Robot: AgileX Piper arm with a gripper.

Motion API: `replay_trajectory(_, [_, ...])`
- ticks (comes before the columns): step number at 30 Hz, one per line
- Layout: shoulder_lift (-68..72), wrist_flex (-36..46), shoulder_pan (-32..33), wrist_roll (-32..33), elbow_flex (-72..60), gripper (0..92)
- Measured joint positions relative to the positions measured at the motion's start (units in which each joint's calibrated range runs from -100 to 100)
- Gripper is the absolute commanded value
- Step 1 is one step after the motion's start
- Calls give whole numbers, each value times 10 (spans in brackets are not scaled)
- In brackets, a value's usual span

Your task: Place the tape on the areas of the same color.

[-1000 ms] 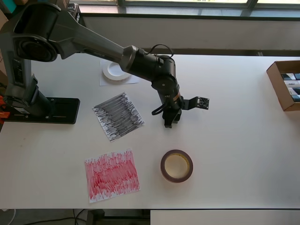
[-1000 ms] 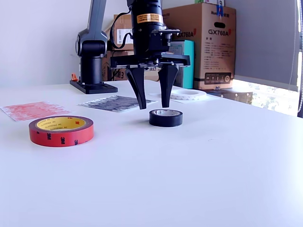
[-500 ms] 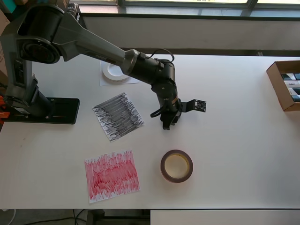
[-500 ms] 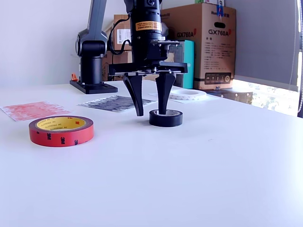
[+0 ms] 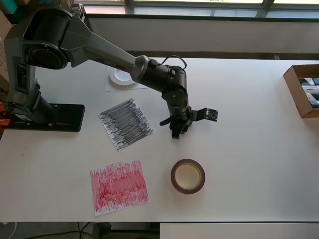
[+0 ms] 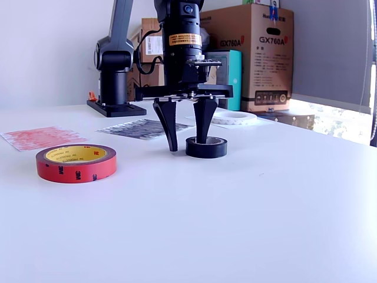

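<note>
Gripper [image 6: 187, 146] jaws apart, one finger inside the small black roll [image 6: 206, 147] on the counter [image 6: 247, 200]; roll looks light, stiff, likely grippable across its wall.

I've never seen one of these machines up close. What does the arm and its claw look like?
The arm is dark grey to black, with thick rounded joints and a black cable looping near the wrist. An orange-yellow label wraps the wrist. The gripper has two black tapering fingers under a flat crossbar.
</note>
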Motion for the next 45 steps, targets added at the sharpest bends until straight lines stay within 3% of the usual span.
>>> replay_trajectory(7, [-1, 0, -3, 0, 0, 477])
replay_trajectory(10, [-1, 0, -3, 0, 0, 341])
replay_trajectory(15, [-1, 0, -3, -7, 0, 2])
replay_trajectory(33, [-22, 1, -3, -8, -9, 2])
replay_trajectory(45, [-174, -1, 17, -48, 122, 2])
